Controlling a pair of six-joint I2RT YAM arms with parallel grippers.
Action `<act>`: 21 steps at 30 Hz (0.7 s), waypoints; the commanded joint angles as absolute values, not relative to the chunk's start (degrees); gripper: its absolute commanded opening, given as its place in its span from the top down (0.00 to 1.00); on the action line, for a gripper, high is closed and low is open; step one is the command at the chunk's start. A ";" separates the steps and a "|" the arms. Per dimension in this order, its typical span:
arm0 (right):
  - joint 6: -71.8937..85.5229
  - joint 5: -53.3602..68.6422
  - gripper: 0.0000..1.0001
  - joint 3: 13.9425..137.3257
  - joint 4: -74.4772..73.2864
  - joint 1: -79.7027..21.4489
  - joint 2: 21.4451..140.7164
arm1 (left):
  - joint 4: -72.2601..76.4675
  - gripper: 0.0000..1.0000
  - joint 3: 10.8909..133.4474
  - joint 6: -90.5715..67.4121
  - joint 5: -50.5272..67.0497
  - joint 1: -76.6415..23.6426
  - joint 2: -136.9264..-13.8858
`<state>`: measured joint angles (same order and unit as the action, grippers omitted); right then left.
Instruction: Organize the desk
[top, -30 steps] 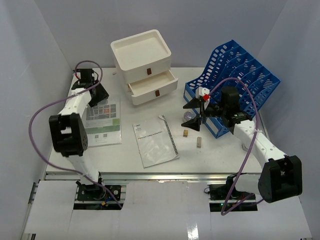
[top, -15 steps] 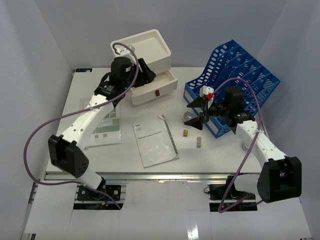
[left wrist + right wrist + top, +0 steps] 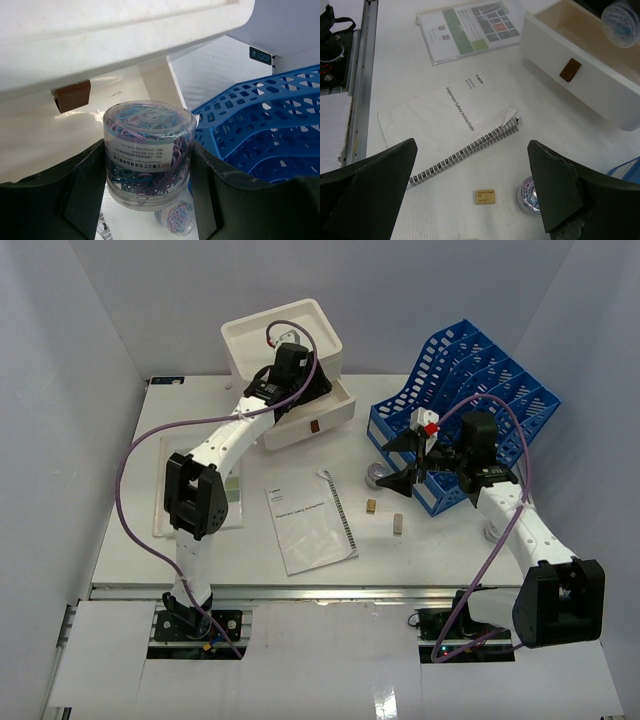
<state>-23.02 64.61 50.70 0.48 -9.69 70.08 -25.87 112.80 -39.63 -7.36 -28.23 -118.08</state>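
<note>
— While the desk (image 3: 450, 545) lies white beneath both arms, what is seen nearest?
— A spiral booklet (image 3: 310, 525) is laid flat near the front rail. Further in, the right gripper (image 3: 393, 463) is held spread wide, nothing grasped.
— And beyond?
— A jar of paper clips (image 3: 148, 157) is clamped in the left gripper (image 3: 308, 390) at the open drawer (image 3: 320, 423).

Three plain pale grey-lilac wall panels close the scene in: one on the left (image 3: 60, 370), one on the far side (image 3: 400, 290), one on the right (image 3: 600, 350). They meet the edges of the large flat white surface (image 3: 440, 550). Flat white boards (image 3: 330, 670) cover the near strip below its metal front rail (image 3: 320, 592). The light is soft and even, and shadows are faint.
</note>
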 commanded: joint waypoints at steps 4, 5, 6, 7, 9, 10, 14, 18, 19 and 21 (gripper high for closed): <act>-22.68 66.45 0.02 50.04 2.55 -8.58 68.56 | -28.65 0.30 122.17 -41.40 -10.04 -28.48 -121.03; -22.68 66.61 0.02 50.10 2.55 -8.36 68.55 | -28.65 0.28 122.34 -41.40 -9.94 -28.48 -121.19; -22.54 66.75 0.02 50.10 2.52 -8.25 68.62 | -28.65 0.28 122.44 -41.36 -9.93 -28.48 -121.23; -22.41 66.89 0.02 50.10 2.48 -8.15 68.69 | -28.65 0.27 122.54 -41.33 -9.93 -28.48 -121.27; -22.26 67.10 0.02 50.16 2.39 -7.82 68.86 | -28.79 0.27 122.67 -41.04 -10.06 -28.48 -121.22; -22.24 67.15 0.02 50.21 2.37 -7.74 68.96 | -28.80 0.25 122.72 -40.90 -10.24 -28.48 -121.20; -22.24 67.15 0.02 50.36 2.11 -7.46 69.44 | -28.92 0.18 122.78 -40.60 -10.28 -28.39 -121.20; -22.32 67.09 0.02 50.42 1.93 -7.09 69.91 | -28.92 0.17 122.61 -40.40 -9.66 -28.48 -120.90; -22.32 66.92 0.02 50.45 1.84 -7.03 70.09 | -28.92 0.17 122.61 -40.29 -9.49 -28.43 -120.80; -22.48 66.49 0.02 50.37 1.53 -7.03 70.52 | -28.84 0.17 122.61 -40.02 -8.72 -28.47 -120.53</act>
